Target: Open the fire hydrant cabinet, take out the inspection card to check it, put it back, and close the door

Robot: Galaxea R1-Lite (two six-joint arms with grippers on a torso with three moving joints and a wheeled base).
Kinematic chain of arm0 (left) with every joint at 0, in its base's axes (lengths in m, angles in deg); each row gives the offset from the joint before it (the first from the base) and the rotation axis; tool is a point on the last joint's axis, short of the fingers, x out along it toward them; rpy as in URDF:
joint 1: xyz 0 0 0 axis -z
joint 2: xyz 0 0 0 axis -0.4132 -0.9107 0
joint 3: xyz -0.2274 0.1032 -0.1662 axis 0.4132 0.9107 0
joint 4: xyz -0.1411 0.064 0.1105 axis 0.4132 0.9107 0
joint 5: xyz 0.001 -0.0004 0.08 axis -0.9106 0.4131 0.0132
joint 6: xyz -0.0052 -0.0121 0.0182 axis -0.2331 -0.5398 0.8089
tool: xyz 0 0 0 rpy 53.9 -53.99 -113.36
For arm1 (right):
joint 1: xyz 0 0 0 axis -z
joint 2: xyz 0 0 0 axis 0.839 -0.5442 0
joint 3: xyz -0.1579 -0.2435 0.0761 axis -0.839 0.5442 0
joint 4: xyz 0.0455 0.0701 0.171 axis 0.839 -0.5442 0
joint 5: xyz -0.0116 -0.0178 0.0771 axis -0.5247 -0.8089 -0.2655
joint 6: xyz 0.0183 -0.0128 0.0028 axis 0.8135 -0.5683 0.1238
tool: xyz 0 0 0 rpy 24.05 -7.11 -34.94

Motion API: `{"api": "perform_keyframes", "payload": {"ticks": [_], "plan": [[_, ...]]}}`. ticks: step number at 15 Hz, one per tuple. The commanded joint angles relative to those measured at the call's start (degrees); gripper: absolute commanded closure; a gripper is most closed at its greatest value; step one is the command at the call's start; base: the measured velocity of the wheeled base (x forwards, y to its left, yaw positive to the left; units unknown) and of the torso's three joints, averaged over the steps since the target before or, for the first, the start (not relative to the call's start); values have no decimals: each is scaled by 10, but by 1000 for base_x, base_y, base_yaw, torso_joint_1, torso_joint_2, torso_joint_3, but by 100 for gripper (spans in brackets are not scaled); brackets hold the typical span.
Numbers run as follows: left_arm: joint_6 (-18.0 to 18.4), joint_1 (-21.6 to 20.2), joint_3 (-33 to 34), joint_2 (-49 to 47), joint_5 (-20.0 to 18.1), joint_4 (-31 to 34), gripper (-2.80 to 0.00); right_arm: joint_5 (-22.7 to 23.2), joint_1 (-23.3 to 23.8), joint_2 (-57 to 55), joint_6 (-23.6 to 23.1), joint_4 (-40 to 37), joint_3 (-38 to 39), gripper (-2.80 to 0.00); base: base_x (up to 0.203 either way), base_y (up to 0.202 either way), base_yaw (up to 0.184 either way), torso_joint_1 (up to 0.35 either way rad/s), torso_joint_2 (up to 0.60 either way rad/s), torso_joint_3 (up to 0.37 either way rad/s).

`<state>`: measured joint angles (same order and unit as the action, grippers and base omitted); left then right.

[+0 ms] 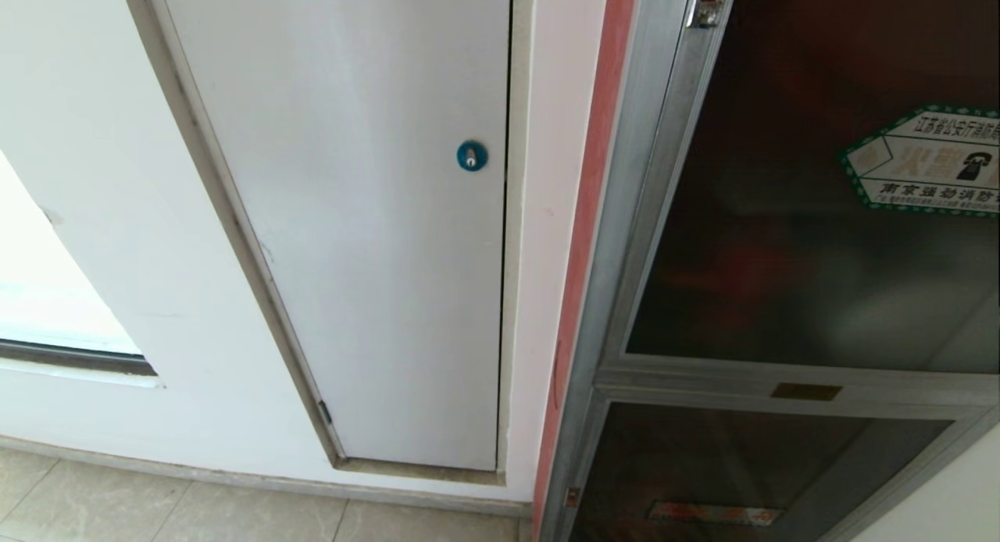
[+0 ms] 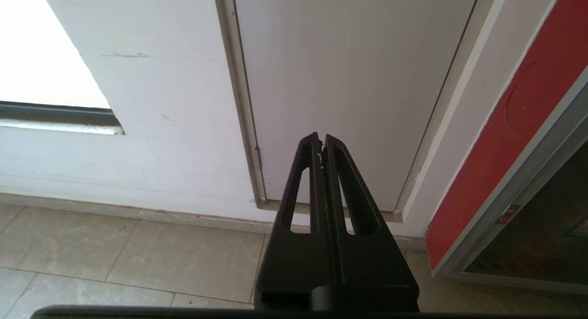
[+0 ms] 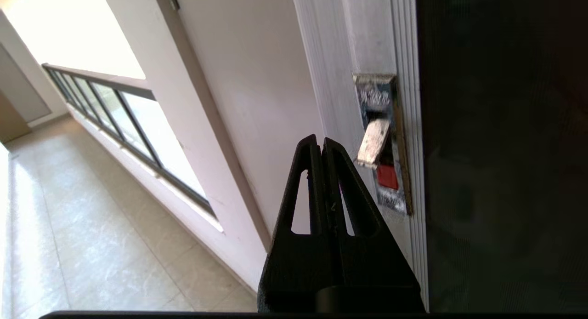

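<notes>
The fire hydrant cabinet (image 1: 625, 214) fills the right of the head view, silver-framed with red edging. Its door (image 1: 781, 237) is dark glass with a green-bordered hexagonal sticker (image 1: 926, 161) and looks shut in its frame. In the right wrist view my right gripper (image 3: 320, 139) is shut and holds nothing. Its tips sit just beside a worn metal latch (image 3: 374, 142) on the door's silver frame (image 3: 367, 43), without touching it. My left gripper (image 2: 321, 137) is shut and empty, low down, pointing at the foot of the white panel door (image 2: 349, 80). The inspection card is hidden.
A white panel door (image 1: 351, 214) with a blue lock (image 1: 471, 155) stands left of the cabinet. Below the glass door is a smaller dark panel (image 1: 742, 472). A window with a railing (image 3: 115, 112) lies farther left, above a tiled floor (image 2: 138, 259).
</notes>
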<state>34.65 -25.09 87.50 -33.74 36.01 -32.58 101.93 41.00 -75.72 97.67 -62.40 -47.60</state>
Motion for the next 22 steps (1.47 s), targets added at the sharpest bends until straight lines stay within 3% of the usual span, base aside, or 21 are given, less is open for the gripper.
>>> {"api": "perform_keyframes", "payload": {"ticks": [1, 5, 22], "plan": [[0, 0, 3, -1, 1, 0, 0, -6, -5, 0, 0, 0, -19, 0, 0, 0, 0, 0, 0, 0], [0, 0, 3, -1, 1, 0, 0, -63, -31, -20, -35, -70, -66, 0, 0, 0, 0, 0, 0, 0], [0, 0, 3, -1, 0, 0, 0, -80, -31, -57, -35, -77, -88, 0, 0, 0, 0, 0, 0, 0]]}}
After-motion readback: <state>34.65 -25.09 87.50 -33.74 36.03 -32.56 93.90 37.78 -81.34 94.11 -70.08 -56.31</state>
